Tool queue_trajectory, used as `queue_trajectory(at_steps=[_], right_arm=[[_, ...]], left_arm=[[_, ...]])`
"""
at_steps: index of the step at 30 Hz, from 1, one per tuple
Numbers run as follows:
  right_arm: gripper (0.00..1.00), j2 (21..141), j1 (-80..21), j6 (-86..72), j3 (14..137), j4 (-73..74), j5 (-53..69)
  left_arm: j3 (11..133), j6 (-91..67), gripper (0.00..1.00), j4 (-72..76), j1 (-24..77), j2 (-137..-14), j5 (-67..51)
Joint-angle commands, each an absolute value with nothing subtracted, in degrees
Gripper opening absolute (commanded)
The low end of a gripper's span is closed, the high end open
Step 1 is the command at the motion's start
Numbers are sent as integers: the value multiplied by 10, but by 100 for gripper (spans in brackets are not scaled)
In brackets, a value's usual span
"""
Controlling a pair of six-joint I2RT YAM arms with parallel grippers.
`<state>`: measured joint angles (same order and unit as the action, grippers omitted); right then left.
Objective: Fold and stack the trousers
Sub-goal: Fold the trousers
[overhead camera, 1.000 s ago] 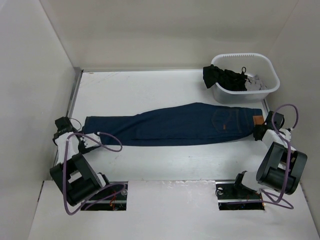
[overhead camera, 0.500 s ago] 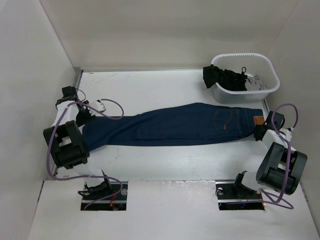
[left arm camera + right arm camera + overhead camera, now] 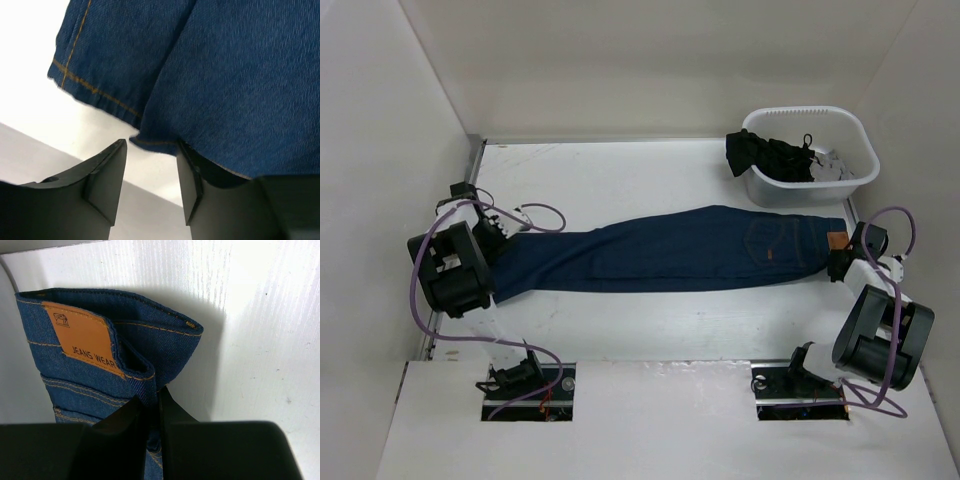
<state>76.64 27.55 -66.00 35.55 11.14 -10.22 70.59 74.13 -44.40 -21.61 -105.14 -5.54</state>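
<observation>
The dark blue trousers point(image 3: 670, 250) lie stretched flat across the table, waistband to the right and leg hems to the left. My right gripper point(image 3: 840, 262) is shut on the waistband edge, just below the tan patch point(image 3: 82, 337); in the right wrist view the denim point(image 3: 100, 375) is pinched between the jaws of that gripper point(image 3: 150, 400). My left gripper point(image 3: 500, 232) sits at the leg hems. In the left wrist view it point(image 3: 151, 150) stands open, with the hem point(image 3: 225, 75) resting over one finger point(image 3: 187, 175) and a folded corner of it between the jaws.
A white basket point(image 3: 810, 110) at the back right holds black garments point(image 3: 770, 155) with white bits. White walls close in the table on the left, back and right. The left arm's purple cable point(image 3: 535, 215) loops over the hem end.
The left arm has swung from the front left up to the trousers' leg hems and settled against them, its jaws narrowing slightly. The right arm and the trousers have stayed put.
</observation>
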Motion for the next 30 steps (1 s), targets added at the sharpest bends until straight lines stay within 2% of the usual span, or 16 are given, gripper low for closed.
queue_trajectory(at_steps=[1,4,7,14,18,22,23,26,30], right_arm=[[13,744,272,-660,352,105,-129],[13,739,275,-660,347,105,-129],[13,736,273,-659,344,105,-129],[10,736,273,-652,339,105,-128],[5,737,273,-643,339,105,-129],[5,738,273,-617,346,105,-137],[9,738,273,-611,347,105,-139],[32,731,273,-593,347,99,-132],[50,691,271,-529,363,105,-119]], left_arm=[[707,721,40,-427,-204,-1056,-75],[707,706,28,-417,-200,-1063,-71],[706,694,11,-394,-199,-1057,-54],[711,693,3,-323,-209,-999,-43],[742,690,2,-322,-207,-987,-52],[780,686,4,-324,-197,-1026,-37],[786,684,4,-324,-193,-1038,-29],[789,679,9,-320,-179,-1062,-14],[784,675,11,-306,-170,-1075,-11]])
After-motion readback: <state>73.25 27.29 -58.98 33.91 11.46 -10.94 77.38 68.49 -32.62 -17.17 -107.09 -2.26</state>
